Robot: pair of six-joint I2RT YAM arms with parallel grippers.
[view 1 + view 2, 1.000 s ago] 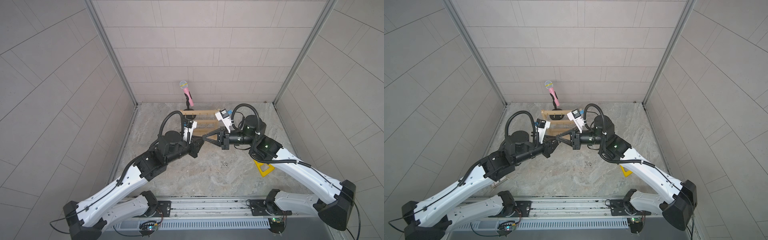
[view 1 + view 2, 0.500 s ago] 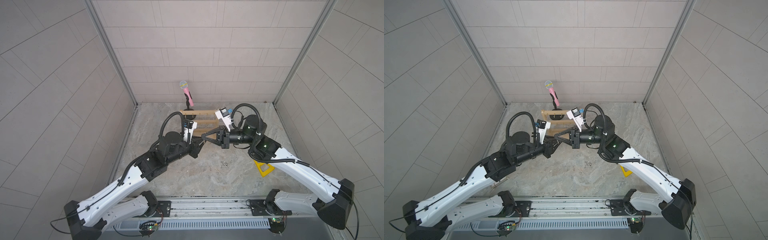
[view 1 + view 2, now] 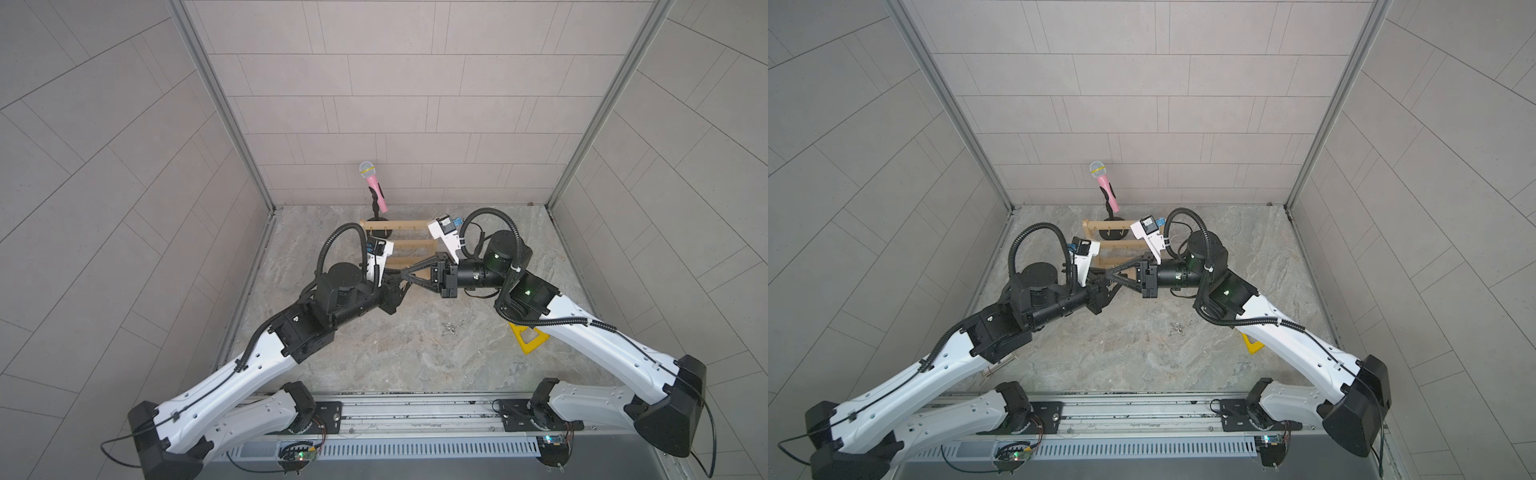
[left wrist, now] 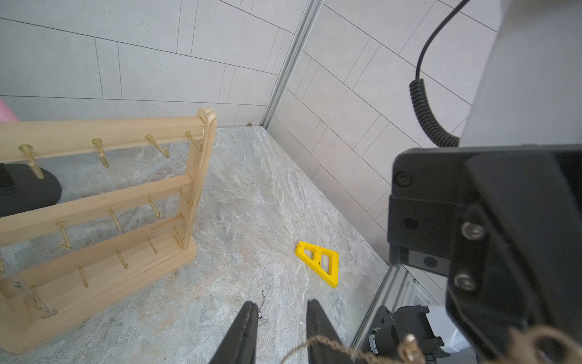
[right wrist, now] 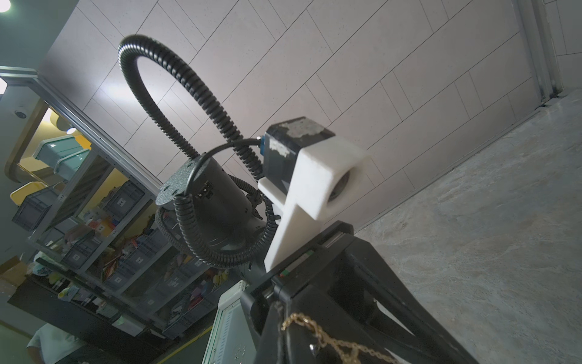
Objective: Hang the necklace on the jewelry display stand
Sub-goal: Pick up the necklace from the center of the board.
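The necklace is a thin gold chain strung in the air between my two grippers. They meet tip to tip in front of the jewelry display stand, a light wood rack with rows of hooks. My right gripper points left and is shut on the chain. My left gripper stands open. The chain crosses in front of one of its fingers, and floor shows between the tips.
A loose silver chain lies on the stone floor in front of the grippers. A flat yellow triangle lies by the right arm. A pink microphone on a black stand rises behind the rack. Tiled walls close three sides.
My left gripper's jaws have spread apart. Both arms have stayed almost where they were in front of the rack.
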